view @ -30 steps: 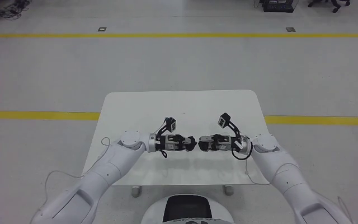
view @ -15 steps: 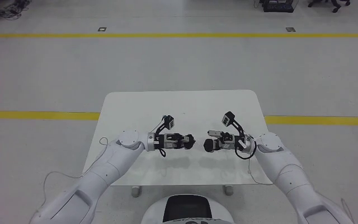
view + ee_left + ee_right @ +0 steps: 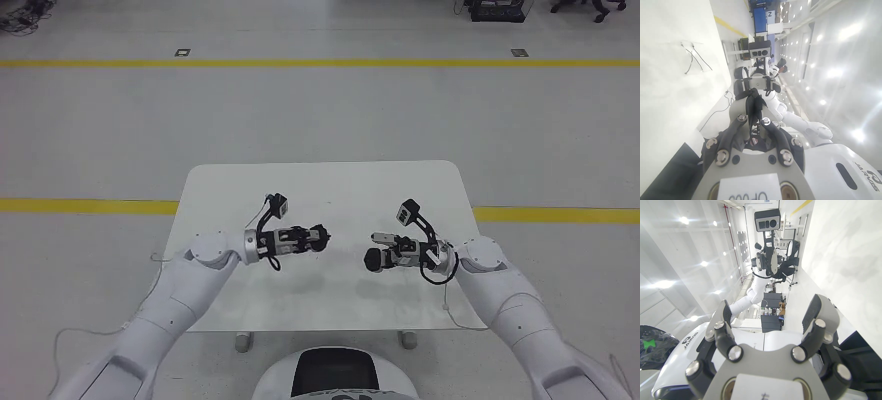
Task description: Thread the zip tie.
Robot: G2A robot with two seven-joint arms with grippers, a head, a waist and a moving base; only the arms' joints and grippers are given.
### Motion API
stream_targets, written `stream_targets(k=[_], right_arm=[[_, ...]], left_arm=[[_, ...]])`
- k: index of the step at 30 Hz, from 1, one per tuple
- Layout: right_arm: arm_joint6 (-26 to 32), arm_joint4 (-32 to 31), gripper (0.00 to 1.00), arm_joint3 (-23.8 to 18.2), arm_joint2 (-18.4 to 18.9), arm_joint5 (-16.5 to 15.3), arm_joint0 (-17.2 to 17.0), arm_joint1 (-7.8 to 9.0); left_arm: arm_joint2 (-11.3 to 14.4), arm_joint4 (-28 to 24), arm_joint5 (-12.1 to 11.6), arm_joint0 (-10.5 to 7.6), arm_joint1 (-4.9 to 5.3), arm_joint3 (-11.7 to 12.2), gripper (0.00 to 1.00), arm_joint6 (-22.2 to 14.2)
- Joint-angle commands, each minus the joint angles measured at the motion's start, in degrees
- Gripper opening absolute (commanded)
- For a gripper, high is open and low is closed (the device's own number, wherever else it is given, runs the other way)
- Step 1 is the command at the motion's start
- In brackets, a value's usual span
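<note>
— What do we have carrying the work?
— We see a white table (image 3: pixel 330 185) with rounded corners, standing on a pale floor (image 3: pixel 320 110).
— And around it?
— We make out two small feet (image 3: pixel 243 342) below its near edge, and a yellow line (image 3: pixel 90 206) on the floor, running out from either side.

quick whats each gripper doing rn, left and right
left gripper: closed on a dark strip, apparently the zip tie
right gripper: open, holding nothing
</note>
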Motion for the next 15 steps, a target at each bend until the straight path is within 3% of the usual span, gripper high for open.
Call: stream_targets(k=[1, 7, 15], right_arm=[[0.00, 0.00, 1.00, 0.00, 0.00, 0.00, 0.00, 0.00], [-3.24, -4.38, 1.00, -1.96, 1.92, -0.02, 0.19, 0.81], [-4.40, -21.45, 1.00, -9.27, 8.16, 0.47, 1.23, 4.00]], left_arm=[[-0.37, -0.39, 0.00, 0.45, 0.12, -0.62, 0.00, -0.35], [-0.50, -0.78, 0.00, 0.63, 0.16, -0.89, 0.00, -1.06], [-0.50, -0.78, 0.00, 0.63, 0.16, -0.89, 0.00, -1.06]])
